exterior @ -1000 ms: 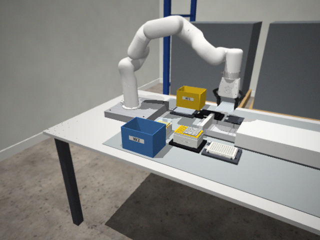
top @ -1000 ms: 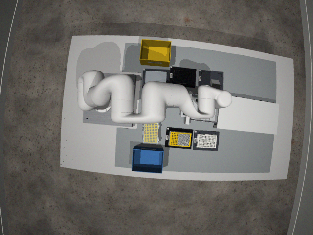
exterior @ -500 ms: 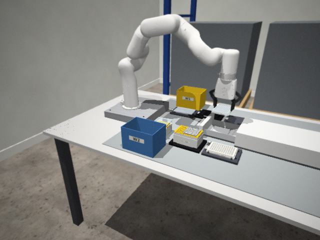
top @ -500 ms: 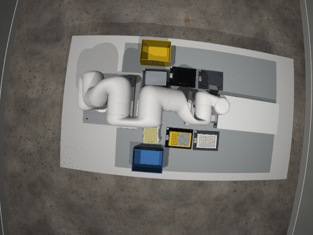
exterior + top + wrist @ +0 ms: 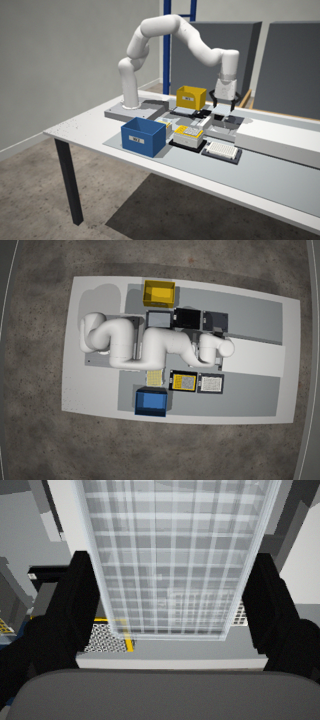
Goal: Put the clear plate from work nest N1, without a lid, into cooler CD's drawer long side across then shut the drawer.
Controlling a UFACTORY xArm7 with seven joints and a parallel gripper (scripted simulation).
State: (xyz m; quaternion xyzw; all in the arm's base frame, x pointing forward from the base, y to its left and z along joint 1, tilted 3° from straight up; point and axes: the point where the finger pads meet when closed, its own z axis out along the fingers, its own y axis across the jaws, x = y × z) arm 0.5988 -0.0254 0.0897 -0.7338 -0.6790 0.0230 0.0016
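Wrist view shows the gripper clamped on the clear plate, one black finger on each long side. Seen from the exterior view, the plate hangs level above the open drawer of the cooler, near the yellow bin.

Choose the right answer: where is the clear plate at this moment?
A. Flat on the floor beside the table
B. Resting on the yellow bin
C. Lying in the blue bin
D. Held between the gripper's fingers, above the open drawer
D: the gripper is shut on the clear plate, which hangs over the open drawer, touching no bin.
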